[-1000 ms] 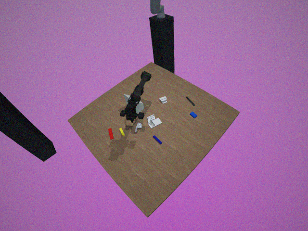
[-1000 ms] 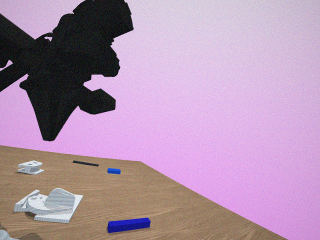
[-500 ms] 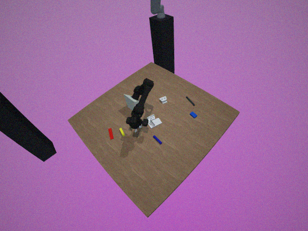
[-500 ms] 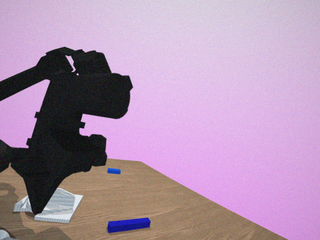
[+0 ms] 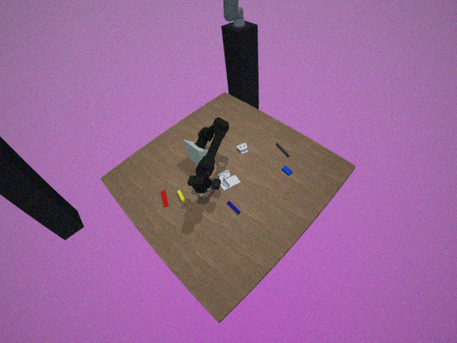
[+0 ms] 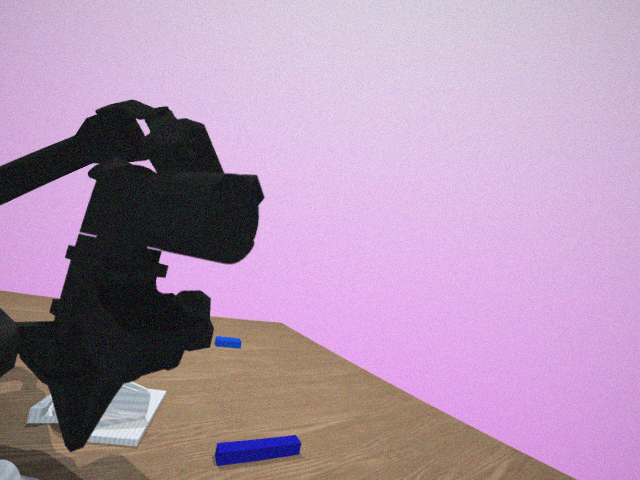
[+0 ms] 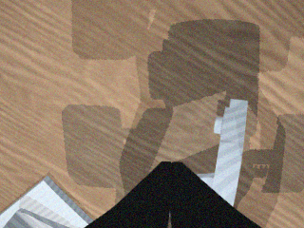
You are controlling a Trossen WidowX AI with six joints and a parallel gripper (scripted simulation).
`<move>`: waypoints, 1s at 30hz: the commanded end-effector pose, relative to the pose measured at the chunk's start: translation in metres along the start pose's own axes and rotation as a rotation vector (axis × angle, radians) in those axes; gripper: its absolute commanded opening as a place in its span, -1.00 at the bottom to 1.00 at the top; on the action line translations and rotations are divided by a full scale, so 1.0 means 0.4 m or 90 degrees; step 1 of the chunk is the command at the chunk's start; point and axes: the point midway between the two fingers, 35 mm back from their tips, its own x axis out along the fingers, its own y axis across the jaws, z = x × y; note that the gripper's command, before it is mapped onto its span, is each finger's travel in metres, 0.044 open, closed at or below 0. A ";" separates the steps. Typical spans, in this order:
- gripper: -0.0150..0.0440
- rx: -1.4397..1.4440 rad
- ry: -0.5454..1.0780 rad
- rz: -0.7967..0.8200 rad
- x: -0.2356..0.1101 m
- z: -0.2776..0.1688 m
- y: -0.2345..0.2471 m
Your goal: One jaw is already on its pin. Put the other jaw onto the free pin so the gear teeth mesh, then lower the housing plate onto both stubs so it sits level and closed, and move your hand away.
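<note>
1. Tool: the black parallel-jaw gripper [image 5: 202, 186] [image 6: 76, 445] [image 7: 170, 171] points down over the brown wood-grain table [image 5: 250, 244] [image 6: 330, 408] [image 7: 33, 85]. Its fingers are clenched together with nothing held.
2. Loose jaw: the white plastic piece with a long straight arm [image 5: 201, 194] [image 6: 7, 471] [image 7: 231, 154] lies directly by the fingertips, partly hidden by them in the wrist view. Contact with the fingers cannot be determined.
3. Base: the white square-edged plastic base [image 5: 233, 181] [image 6: 121, 439] [image 7: 44, 191] sits near the gripper, to its right as seen from above. The loose jaw is apart from it; its free pin cannot be made out.
4. Housing plate: the small white part with two holes [image 5: 242, 147] stands off the base, beyond it to the gripper's upper right in the top view.
5. Surroundings, top view: a yellow block [image 5: 181, 196] lies left of the gripper, a red block [image 5: 164, 198] farther left, and a dark blue bar [image 5: 233, 207] to the lower right.
</note>
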 end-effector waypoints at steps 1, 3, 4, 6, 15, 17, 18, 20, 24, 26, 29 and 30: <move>-0.49 0.004 0.001 0.002 0.015 -0.001 0.000; -0.49 0.003 0.001 0.002 0.023 0.000 0.000; -0.49 0.003 0.001 0.002 0.027 0.000 0.000; -0.49 0.003 0.001 0.002 0.035 0.000 0.000; -0.49 0.003 0.001 0.002 0.072 -0.001 0.000; -0.49 0.003 0.001 0.002 0.080 -0.001 0.000; -0.49 0.003 0.001 0.002 0.083 -0.001 0.000; -0.49 0.003 0.001 0.002 0.091 -0.002 0.000; -0.49 0.003 0.002 0.002 0.104 -0.003 -0.001; -0.49 0.003 0.001 0.002 0.105 -0.003 -0.002; -0.49 0.003 0.001 0.002 0.104 -0.002 -0.011; -0.49 0.003 0.001 0.002 0.104 -0.002 -0.016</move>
